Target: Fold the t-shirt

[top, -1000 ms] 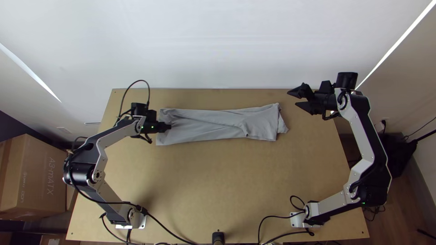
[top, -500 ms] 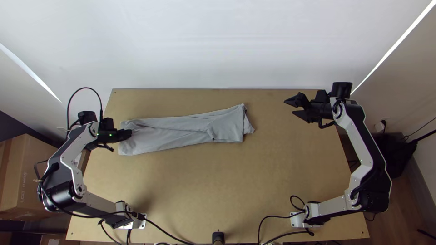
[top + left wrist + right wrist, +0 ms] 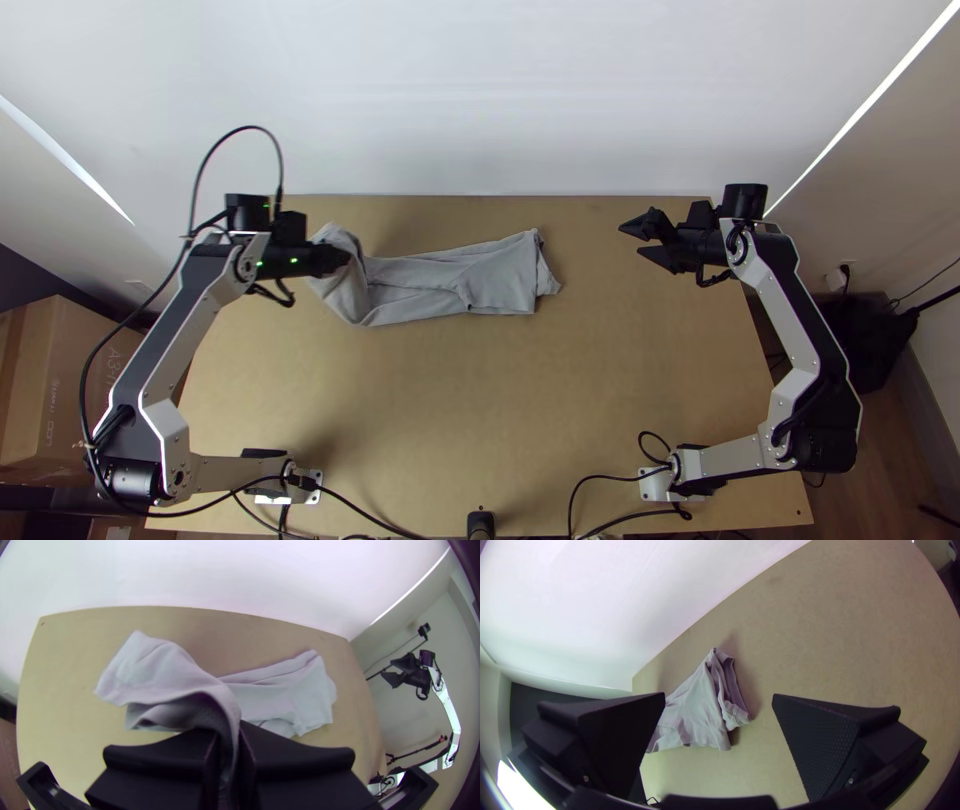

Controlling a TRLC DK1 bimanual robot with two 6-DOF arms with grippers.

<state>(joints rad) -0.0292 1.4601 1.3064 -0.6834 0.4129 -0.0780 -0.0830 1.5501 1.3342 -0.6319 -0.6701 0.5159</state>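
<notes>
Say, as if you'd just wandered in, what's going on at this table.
A robot's left pincer is shut on one end of a grey t-shirt, holding it up; the rest lies as a long, narrow strip on the wooden table. The right pincer hangs open beyond the other end, holding nothing. The t-shirt seems only partly folded.

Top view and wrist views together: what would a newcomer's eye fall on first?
Most likely the grey t-shirt, a long narrow strip across the far half of the table, its left end lifted and bunched in the left gripper. Next, the right gripper, open and holding nothing, beyond the shirt's right end.
</notes>
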